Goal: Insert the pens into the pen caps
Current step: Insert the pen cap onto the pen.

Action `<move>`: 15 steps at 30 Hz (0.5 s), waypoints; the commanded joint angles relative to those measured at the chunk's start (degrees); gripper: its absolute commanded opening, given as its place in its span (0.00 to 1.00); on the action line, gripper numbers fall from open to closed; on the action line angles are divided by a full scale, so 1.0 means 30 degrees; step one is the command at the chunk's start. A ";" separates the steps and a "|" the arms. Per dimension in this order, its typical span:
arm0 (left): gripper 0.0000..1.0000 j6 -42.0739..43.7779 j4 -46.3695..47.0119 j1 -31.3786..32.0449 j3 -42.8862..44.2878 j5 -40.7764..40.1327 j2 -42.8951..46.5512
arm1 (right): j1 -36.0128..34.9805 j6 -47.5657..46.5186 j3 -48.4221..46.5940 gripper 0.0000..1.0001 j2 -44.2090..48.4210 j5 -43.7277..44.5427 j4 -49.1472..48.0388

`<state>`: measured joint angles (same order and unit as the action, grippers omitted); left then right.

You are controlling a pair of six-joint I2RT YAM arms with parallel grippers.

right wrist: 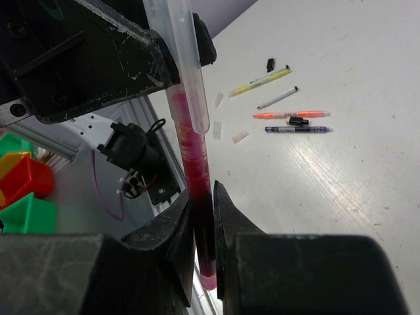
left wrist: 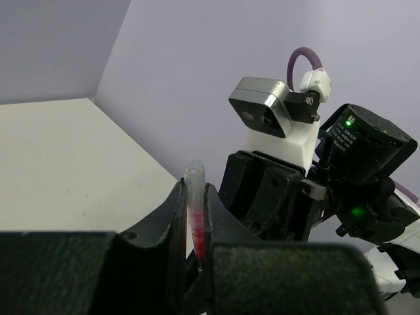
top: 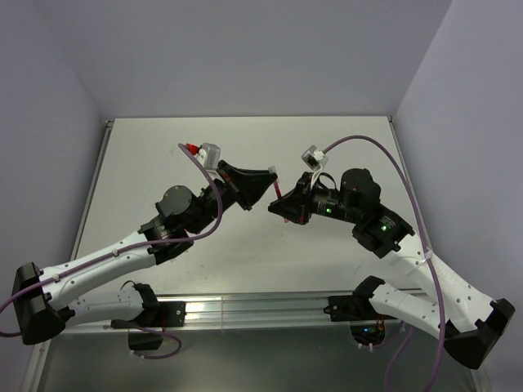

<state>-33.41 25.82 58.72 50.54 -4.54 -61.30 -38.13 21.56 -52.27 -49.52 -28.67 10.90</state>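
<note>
Both grippers meet in mid-air above the table (top: 163,163). My right gripper (right wrist: 203,213) is shut on the lower end of the red pen (right wrist: 199,172). A whitish-clear cap (right wrist: 186,65) sits over the pen's upper part. My left gripper (left wrist: 195,203) is shut on that cap (left wrist: 194,187), with red showing through it. In the top view the left gripper (top: 263,183) faces the right gripper (top: 283,202), with the red pen (top: 279,190) between them. On the table lie the yellow (right wrist: 260,82), white-black (right wrist: 277,97), orange (right wrist: 291,114) and purple (right wrist: 298,129) pens.
Two black caps (right wrist: 270,64) (right wrist: 297,121) and three clear caps (right wrist: 219,99) (right wrist: 218,130) (right wrist: 240,136) lie near the pens. Red and green bins (right wrist: 23,190) stand beyond the table's edge. A grey wall (top: 245,57) rises at the back.
</note>
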 commanded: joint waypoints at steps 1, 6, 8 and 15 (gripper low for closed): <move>0.00 -0.0055 -0.4770 0.2282 -0.1350 0.5672 -0.0544 | 0.0845 0.0869 -0.2322 0.00 -0.0105 0.5512 -0.5478; 0.00 -0.0085 -0.4712 0.2429 -0.1613 0.5584 -0.0749 | 0.0874 0.0899 -0.2819 0.00 -0.0339 0.5483 -0.5507; 0.00 -0.0114 -0.4741 0.2546 -0.1730 0.5467 -0.0837 | 0.0874 0.0869 -0.2966 0.00 -0.0427 0.5483 -0.5536; 0.00 -0.0260 -0.4624 0.2722 -0.1995 0.5496 -0.0866 | 0.0874 0.0665 -0.3639 0.00 -0.0750 0.5512 -0.5390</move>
<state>-33.45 28.49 59.44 49.08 -6.55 -61.71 -38.13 21.28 -54.81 -50.96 -28.47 14.48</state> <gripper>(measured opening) 0.140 0.186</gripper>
